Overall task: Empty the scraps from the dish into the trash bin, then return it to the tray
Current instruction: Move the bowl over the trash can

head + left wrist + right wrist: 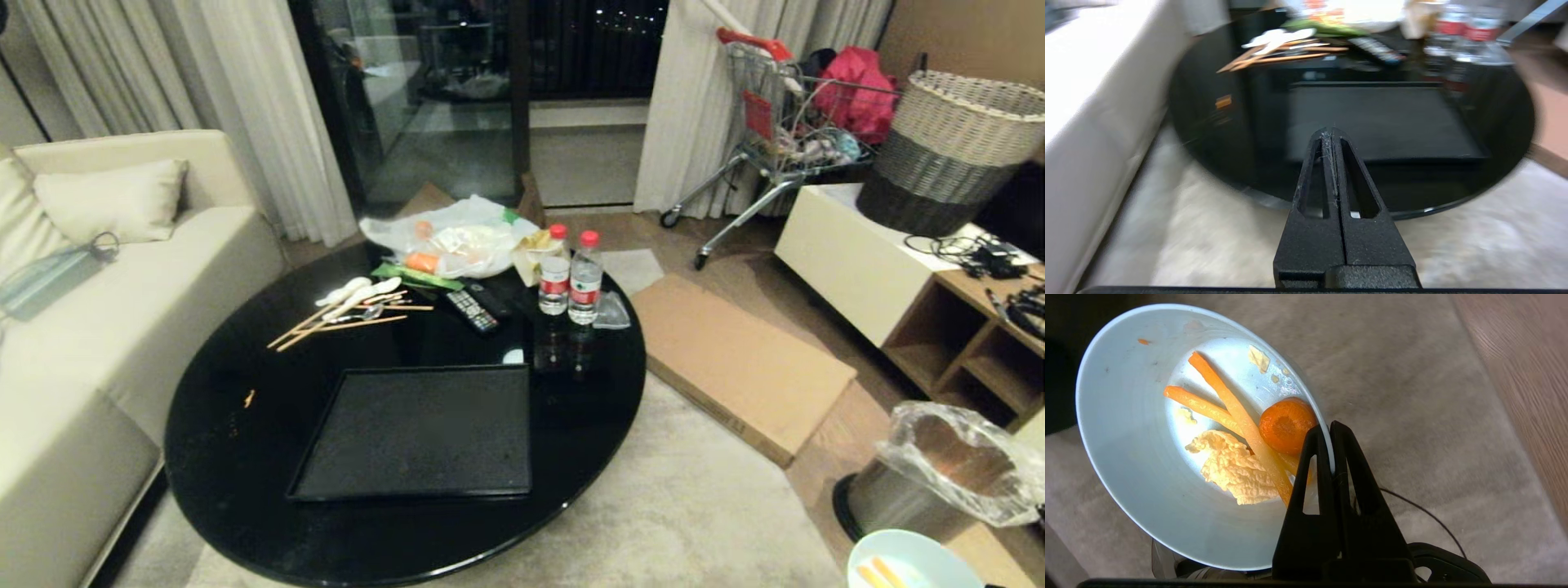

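My right gripper [1327, 430] is shut on the rim of the dish [1126, 449], a pale bluish-white bowl held above the rug. Inside lie the scraps [1237, 428]: a round carrot slice, orange strips and a crinkled pale yellow piece. In the head view only part of the dish [910, 559] shows at the bottom right edge, just in front of the steel trash bin [890, 494] with its clear liner. The black tray [420, 433] sits bare on the round black table. My left gripper [1331, 131] is shut with nothing in it, hanging before the table's near edge.
On the round black table [245, 457] lie chopsticks and spoons [351, 310], a remote [472, 310], two water bottles [571, 278] and a plastic bag of food [457, 237]. A sofa [98, 327] stands left. Flat cardboard [735, 359], a low cabinet [939, 302] and a woven basket [947, 151] are right.
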You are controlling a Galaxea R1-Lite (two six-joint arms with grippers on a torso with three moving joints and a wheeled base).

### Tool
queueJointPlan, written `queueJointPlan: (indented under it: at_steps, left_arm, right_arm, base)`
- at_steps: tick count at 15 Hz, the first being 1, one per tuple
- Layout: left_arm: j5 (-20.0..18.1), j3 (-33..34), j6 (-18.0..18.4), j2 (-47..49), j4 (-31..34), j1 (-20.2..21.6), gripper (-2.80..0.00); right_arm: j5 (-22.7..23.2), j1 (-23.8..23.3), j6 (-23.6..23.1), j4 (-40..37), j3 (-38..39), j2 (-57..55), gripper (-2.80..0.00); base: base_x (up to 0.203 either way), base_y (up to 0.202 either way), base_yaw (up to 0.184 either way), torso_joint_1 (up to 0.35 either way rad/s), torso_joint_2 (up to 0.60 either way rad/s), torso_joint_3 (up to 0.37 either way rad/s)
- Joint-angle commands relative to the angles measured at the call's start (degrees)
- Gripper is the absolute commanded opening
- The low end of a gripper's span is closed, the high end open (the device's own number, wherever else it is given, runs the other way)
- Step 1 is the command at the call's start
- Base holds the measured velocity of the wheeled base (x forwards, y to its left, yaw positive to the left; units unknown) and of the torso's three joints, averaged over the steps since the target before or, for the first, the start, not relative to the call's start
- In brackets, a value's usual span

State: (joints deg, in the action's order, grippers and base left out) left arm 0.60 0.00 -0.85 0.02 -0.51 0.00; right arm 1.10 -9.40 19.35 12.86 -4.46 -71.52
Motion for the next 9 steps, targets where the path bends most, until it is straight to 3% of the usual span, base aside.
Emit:
queueJointPlan:
  at_steps: [1, 9]
  left_arm:
    - [0.02, 0.00, -0.03, -0.02, -0.02, 0.00, -2.80]
    - [0.02, 0.00, -0.03, -0.02, -0.02, 0.00, -2.80]
  right_arm:
    - [0.05, -0.01, 0.08, 0.06, 0.16, -0.20, -2.80]
    - [-0.13, -0.62, 0.60, 1.55, 2.09, -0.11, -2.80]
  base:
    - [0.001, 0.012, -0.162, 0.000, 0.01, 0.000]
    - [-0.001, 0.012, -0.168, 0.001, 0.00, 0.005]
